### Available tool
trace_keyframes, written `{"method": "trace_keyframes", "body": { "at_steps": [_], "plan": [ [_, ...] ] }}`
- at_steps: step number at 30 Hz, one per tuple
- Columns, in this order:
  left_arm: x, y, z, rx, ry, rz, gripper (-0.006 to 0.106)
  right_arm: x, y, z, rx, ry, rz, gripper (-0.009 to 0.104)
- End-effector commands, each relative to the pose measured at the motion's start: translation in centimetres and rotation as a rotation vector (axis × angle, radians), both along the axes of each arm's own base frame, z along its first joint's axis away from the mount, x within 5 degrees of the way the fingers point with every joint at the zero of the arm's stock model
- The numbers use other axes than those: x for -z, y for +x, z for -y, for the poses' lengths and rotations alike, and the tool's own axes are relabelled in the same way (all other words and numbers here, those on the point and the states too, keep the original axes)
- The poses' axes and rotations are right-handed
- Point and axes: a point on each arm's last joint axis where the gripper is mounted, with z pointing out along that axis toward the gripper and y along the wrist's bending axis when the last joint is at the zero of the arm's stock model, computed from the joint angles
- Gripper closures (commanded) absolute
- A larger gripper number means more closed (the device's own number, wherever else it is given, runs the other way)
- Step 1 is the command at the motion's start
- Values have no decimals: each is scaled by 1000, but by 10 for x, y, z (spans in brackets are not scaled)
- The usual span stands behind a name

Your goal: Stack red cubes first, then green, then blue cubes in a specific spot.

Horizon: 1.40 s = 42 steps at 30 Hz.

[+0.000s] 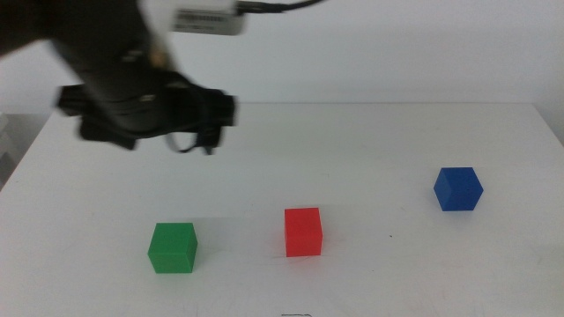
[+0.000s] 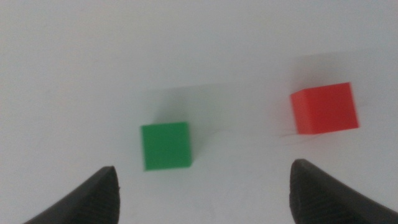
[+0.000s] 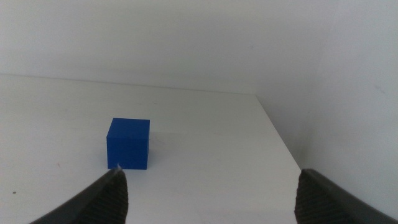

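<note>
One red cube [image 1: 303,232], one green cube [image 1: 172,247], one blue cube [image 1: 457,188].

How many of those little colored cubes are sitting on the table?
3, all apart on the white table: the green cube near the front left, the red cube beside it at the middle, the blue cube far right. None looks hidden.

Lab or robot test bench. Plain white desk [image 1: 370,141], bare white wall [image 1: 397,53] behind far edge. Only props: three plain cubes, green [image 1: 172,247] near left, red [image 1: 303,232] near middle, blue [image 1: 457,188] right, well apart. Black robot arm [image 1: 123,79] over far left, cable at top. No household or office furnishings visible.
</note>
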Motion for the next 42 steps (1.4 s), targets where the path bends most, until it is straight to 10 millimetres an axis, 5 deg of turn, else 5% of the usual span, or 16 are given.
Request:
{"method": "trace_keyframes", "body": {
  "at_steps": [1, 8, 16, 33, 42],
  "plan": [
    [-15, -22, -26, -32, 7, -17, 7, -14, -2, -1, -7, -25, 115, 1],
    [-8, -54, -58, -76, -3, -20, 7, -14, -2, -1, -7, -25, 115, 1],
    [-9, -70, -67, -88, -25, -2, 7, -14, -2, -1, -7, -25, 115, 1],
    [-12, -65, -73, -111, 33, 64, 7, -14, -2, -1, -7, -25, 115, 1],
    [6, -47, -61, -146, 50, -15, 7, -14, -2, -1, -7, -25, 115, 1]
  ]
}}
